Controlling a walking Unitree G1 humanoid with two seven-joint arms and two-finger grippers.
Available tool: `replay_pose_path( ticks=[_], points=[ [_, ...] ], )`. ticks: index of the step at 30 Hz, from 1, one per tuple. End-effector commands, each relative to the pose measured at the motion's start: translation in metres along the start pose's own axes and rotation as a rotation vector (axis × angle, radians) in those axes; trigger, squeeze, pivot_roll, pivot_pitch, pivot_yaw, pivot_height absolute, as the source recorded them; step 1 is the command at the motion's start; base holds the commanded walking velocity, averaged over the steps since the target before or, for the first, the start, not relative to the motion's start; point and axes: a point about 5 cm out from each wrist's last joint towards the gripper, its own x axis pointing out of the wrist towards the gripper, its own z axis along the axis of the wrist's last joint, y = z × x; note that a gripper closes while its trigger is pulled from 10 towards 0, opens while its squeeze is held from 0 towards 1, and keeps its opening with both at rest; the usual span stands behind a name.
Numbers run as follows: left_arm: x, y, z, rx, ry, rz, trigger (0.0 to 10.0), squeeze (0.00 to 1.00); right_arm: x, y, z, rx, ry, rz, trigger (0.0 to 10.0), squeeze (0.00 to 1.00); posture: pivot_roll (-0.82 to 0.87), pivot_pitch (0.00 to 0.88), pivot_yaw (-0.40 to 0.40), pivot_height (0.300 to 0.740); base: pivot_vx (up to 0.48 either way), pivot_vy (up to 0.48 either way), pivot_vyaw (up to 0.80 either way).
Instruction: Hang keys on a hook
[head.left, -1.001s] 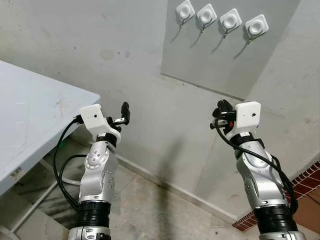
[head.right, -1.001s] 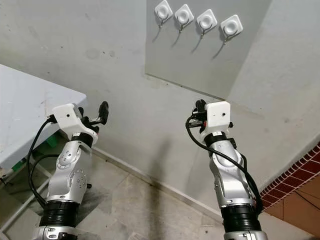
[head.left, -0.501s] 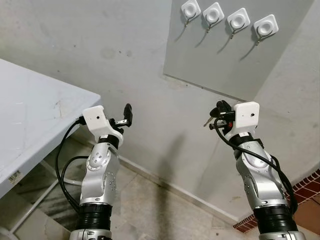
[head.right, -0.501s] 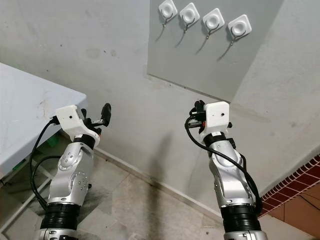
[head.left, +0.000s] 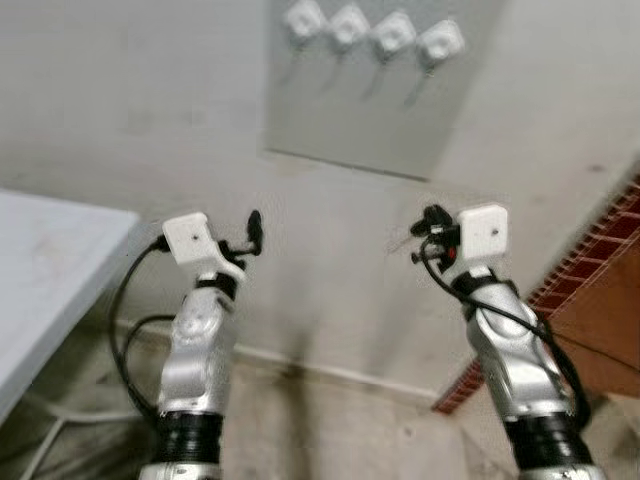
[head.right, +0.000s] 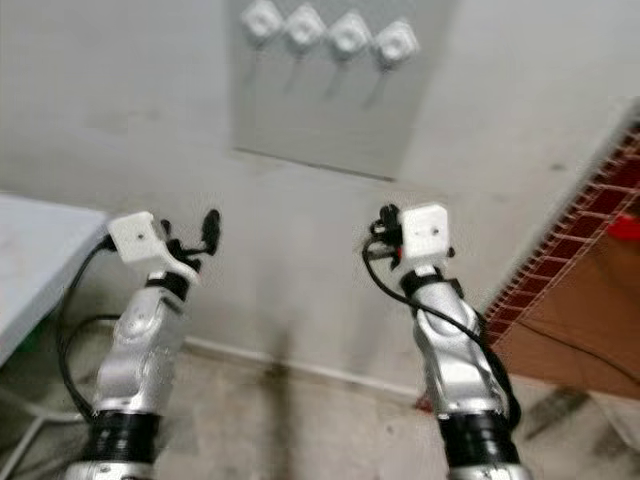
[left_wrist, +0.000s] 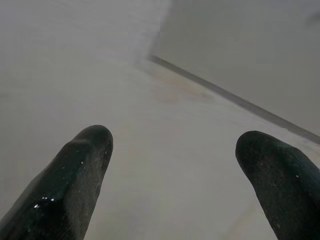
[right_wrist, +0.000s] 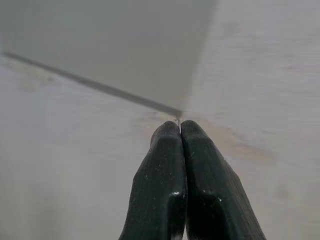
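Your view has swung right; the hooks (head.left: 372, 30) now sit upper centre. Right gripper (head.left: 428, 222) pinches the keys (head.left: 404, 243), light, dangling, best threaded by the ring. Left gripper (head.left: 252, 231) is spread, empty.

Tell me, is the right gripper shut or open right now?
Shut. The right gripper has its two black fingers pressed together, a thin metal sliver showing at the tips.
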Motion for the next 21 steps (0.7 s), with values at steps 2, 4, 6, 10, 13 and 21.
replay_pose_path(
  ticks=[2, 4, 6, 10, 13, 21],
  points=[
    [-0.0005, 0.0049, 0.0038, 0.008, -0.004, 0.022, 10.0, 0.0, 0.0032, 0.004, 0.0067, -0.006, -0.022, 0.018, 10.0, 0.0, 0.0, 0.0, -0.068, 0.74, 0.0, 0.0, -0.73],
    [-0.0009, 0.0057, 0.0034, 0.007, 0.001, 0.029, 10.0, 0.0, 0.0032, 0.0036, 0.0069, -0.003, -0.025, 0.015, 10.0, 0.0, 0.0, 0.0, -0.068, 0.74, 0.0, 0.0, -0.72],
    [-0.0013, 0.0062, 0.0033, 0.008, 0.001, 0.036, 10.0, 0.0, 0.0029, 0.0026, 0.0085, 0.012, -0.042, 0.006, 10.0, 0.0, 0.0, 0.0, -0.068, 0.74, 0.0, 0.0, -0.59],
    [-0.0006, 0.0063, 0.0047, 0.03, 0.001, 0.047, 10.0, 0.0, 0.0027, 0.0012, 0.0099, -0.002, -0.047, 0.01, 10.0, 0.0, 0.0, 0.0, -0.068, 0.74, 0.0, 0.0, 0.0],
    [-0.0004, 0.0066, 0.0055, 0.034, 0.0, 0.051, 10.0, 0.0, 0.0021, 0.0005, 0.0098, -0.002, -0.047, 0.008, 10.0, 0.0, 0.0, 0.0, -0.068, 0.74, 0.0, 0.0, 0.0],
    [0.0011, 0.0059, 0.0071, 0.027, 0.014, 0.053, 10.0, 0.0, 0.0015, -0.0025, 0.0158, 0.012, -0.08, 0.001, 10.0, 0.0, -0.01, 0.0, -0.057, 0.74, 0.0, 0.0, 0.0]
  ],
)
